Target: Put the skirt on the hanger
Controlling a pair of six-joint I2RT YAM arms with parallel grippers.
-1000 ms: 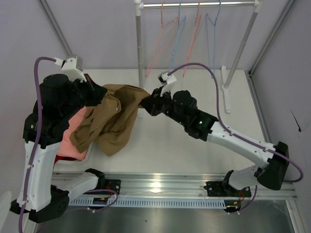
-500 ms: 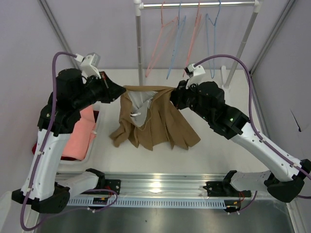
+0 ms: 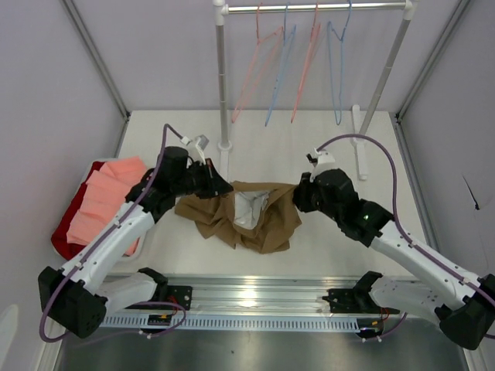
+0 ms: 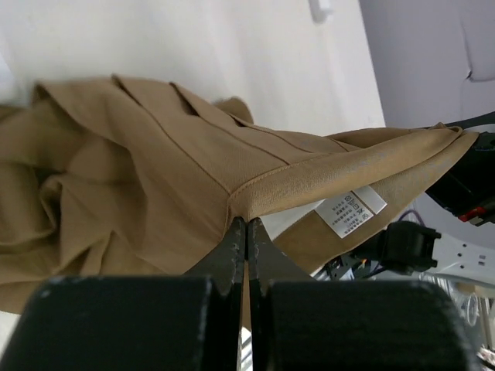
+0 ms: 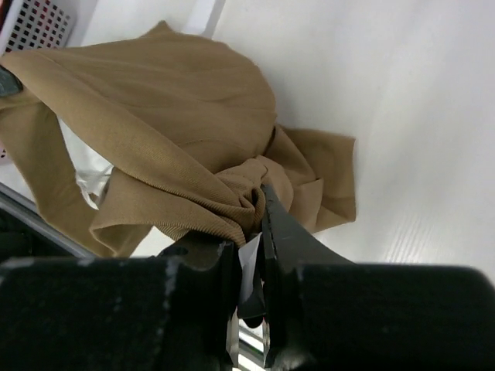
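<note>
The tan-brown skirt (image 3: pixel 263 224) hangs bunched between my two grippers over the middle of the table, its white lining (image 3: pixel 251 207) showing in the open waist. My left gripper (image 3: pixel 220 188) is shut on the waistband's left edge. In the left wrist view the fingertips (image 4: pixel 246 224) pinch the waistband of the skirt (image 4: pixel 155 170) beside a white label (image 4: pixel 352 210). My right gripper (image 3: pixel 298 197) is shut on the right edge. In the right wrist view the skirt (image 5: pixel 155 100) is gathered in that gripper (image 5: pixel 251 212). The pale-pink hanger (image 3: pixel 255 73) hangs on the rack at the back.
The rack's left pole (image 3: pixel 223 77) stands just behind the skirt, and its right foot (image 3: pixel 358 139) lies on the table. Blue hangers (image 3: pixel 338 69) and another pinkish one (image 3: pixel 308 69) share the rail. A salmon-pink folded garment (image 3: pixel 104 197) lies over red cloth (image 3: pixel 66 232) at the left.
Both arms carried the skirt from the left bin to the table's middle, spread it wide at the waist, then dropped lower and nearer; the skirt now sags bunched between them.
</note>
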